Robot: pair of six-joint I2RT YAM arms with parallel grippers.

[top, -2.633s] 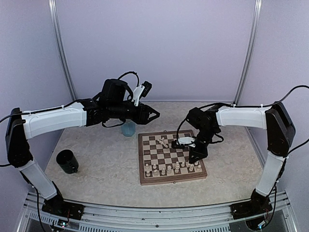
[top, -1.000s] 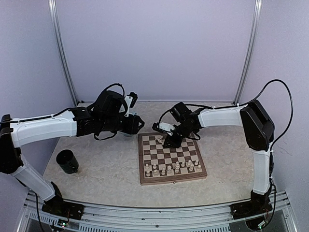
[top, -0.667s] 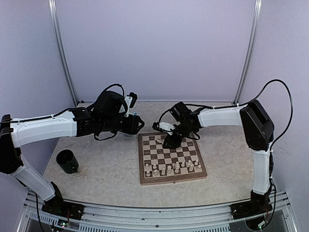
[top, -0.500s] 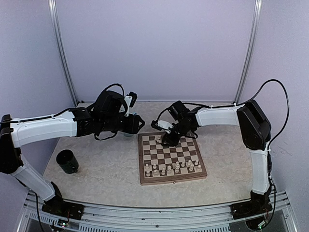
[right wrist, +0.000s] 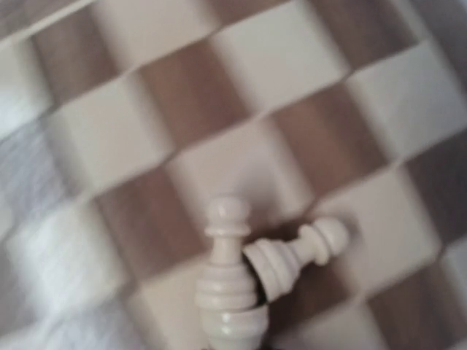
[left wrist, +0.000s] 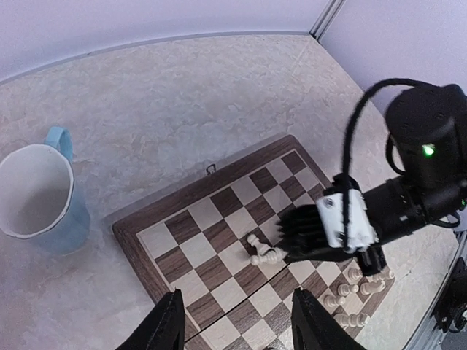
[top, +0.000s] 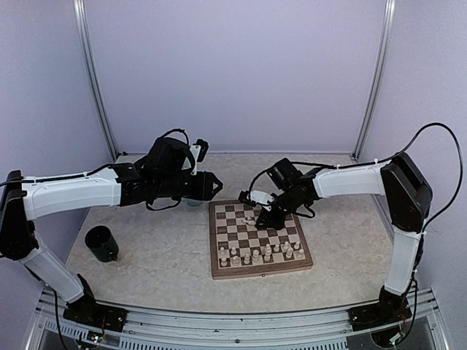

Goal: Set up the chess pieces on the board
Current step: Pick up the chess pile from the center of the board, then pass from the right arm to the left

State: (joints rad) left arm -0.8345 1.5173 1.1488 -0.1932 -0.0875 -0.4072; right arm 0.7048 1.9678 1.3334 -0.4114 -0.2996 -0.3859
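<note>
Wood board (top: pixel 219 274) sits mid-frame in the top view, with a row of pieces (top: pixel 259 255) along its near edge. Over its far half the right gripper (top: pixel 261 216) is low beside two loose pieces (top: pixel 250 218); its jaws are almost closed on one of them. Upper left of the board, the left gripper (top: pixel 214 186) is over a blue cup (top: pixel 193 200).

Left wrist: its fingers (left wrist: pixel 171 324) are spread, holding nothing; the loose pieces lie tipped at lower middle.

Right wrist, blurred: pawn (right wrist: pixel 226 292) at bottom centre, a second piece (right wrist: pixel 299 251) touching it at an angle.
</note>
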